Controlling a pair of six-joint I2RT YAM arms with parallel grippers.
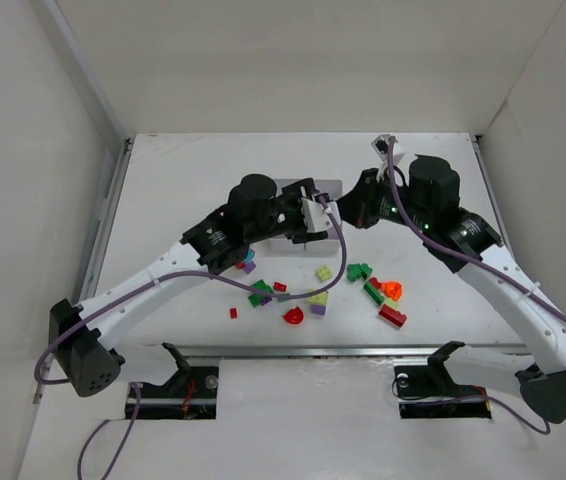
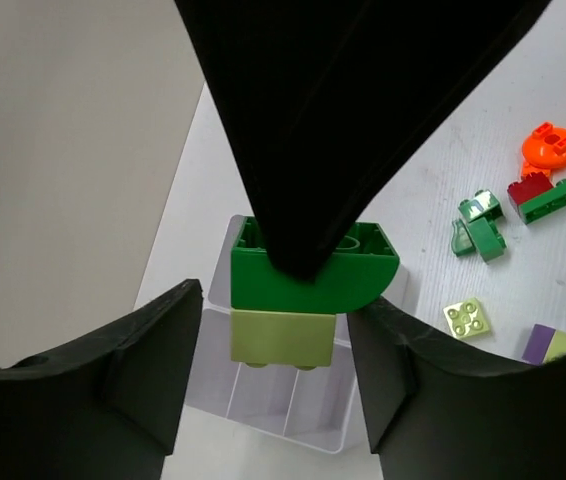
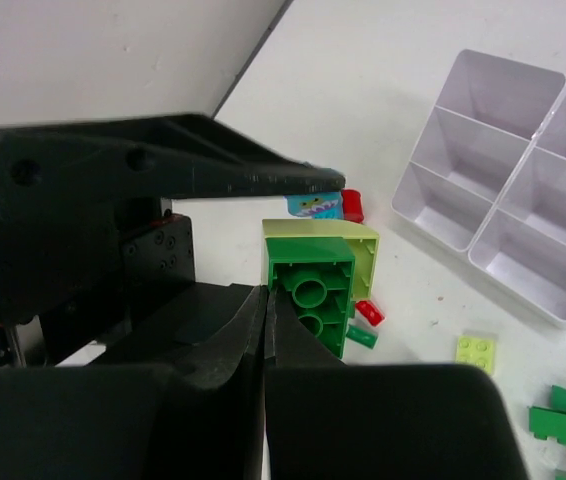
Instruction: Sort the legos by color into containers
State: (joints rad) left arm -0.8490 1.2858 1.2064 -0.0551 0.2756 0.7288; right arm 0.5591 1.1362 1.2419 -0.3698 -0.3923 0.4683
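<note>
My right gripper [image 3: 266, 310] is shut on the wall of a green brick [image 3: 313, 300] that is stuck to a yellow-green brick [image 3: 365, 250]. In the left wrist view the right gripper hangs from above with this green brick [image 2: 313, 275] and yellow-green brick [image 2: 283, 335] over the white six-compartment tray [image 2: 289, 404]. My left gripper [image 2: 278, 352] is open, one finger on each side of the yellow-green brick with small gaps. In the top view both grippers, the left [image 1: 313, 228] and the right [image 1: 341, 214], meet over the mostly hidden tray [image 1: 285, 241].
Loose legos lie in front of the tray: green [image 1: 358, 270], orange [image 1: 393, 290], red [image 1: 393, 315], yellow-green [image 1: 323, 272], a red round piece [image 1: 293, 316], green with purple [image 1: 261, 293] and cyan [image 1: 249, 256]. White walls enclose the table.
</note>
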